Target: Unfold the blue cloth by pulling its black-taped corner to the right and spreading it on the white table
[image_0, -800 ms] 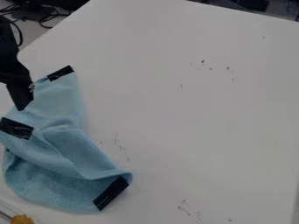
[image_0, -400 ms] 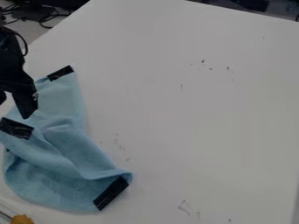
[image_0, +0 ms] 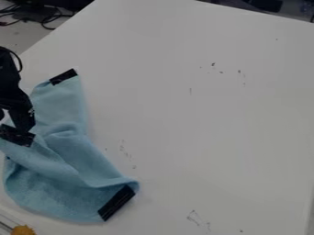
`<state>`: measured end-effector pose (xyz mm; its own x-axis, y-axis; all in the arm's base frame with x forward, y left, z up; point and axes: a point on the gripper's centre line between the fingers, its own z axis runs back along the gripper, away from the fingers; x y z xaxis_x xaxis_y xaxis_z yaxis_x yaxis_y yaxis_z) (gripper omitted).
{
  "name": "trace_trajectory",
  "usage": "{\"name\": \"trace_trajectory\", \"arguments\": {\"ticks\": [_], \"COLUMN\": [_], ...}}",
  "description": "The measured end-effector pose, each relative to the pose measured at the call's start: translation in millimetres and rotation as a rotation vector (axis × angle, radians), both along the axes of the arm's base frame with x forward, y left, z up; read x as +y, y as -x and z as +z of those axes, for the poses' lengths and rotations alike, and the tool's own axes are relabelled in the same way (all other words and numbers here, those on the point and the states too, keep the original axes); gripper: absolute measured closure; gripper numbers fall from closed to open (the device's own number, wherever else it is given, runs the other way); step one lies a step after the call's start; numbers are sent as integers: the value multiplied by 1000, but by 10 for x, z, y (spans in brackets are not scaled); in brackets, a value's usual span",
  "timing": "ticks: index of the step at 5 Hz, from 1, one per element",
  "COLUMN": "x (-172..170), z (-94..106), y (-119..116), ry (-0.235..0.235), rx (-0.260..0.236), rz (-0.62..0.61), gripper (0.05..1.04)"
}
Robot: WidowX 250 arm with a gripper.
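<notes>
At the left edge of the camera view, the black gripper [image_0: 12,122] hangs over the blue cloth, beside the black tape on its left corner. Its fingers stand apart, one partly cut off by the view's edge. The light blue cloth [image_0: 64,156] lies crumpled and folded on the white table [image_0: 202,119]. Strips of black tape mark its upper corner [image_0: 63,76], its left corner [image_0: 17,136] and its lower right corner [image_0: 116,202]. Whether the near fingertip touches the cloth, I cannot tell.
An orange-yellow object [image_0: 23,230] with a thin rod lies at the lower left corner, below the cloth. Dark cables [image_0: 49,20] lie beyond the table at the top left. Small dark marks dot the tabletop.
The gripper has come down the view toward the tape on the cloth's left corner, shifting slightly right and then back left. The cloth has kept its place.
</notes>
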<state>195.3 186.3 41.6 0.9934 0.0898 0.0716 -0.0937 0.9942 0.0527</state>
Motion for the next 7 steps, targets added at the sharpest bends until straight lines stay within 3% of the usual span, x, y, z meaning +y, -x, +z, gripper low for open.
{"name": "trace_trajectory", "arguments": {"ticks": [2, 4, 5, 6, 7], "x": [99, 54, 51, 30, -29], "z": [-31, -45, 54, 69, 196], "y": [10, 86, 112, 120, 76], "ry": [1, 33, 18, 23, 8], "rx": [-10, 17, 21, 29, 17], "rz": [-9, -19, -17, -15, -39], "gripper": [128, 718, 933, 1006, 859]}}
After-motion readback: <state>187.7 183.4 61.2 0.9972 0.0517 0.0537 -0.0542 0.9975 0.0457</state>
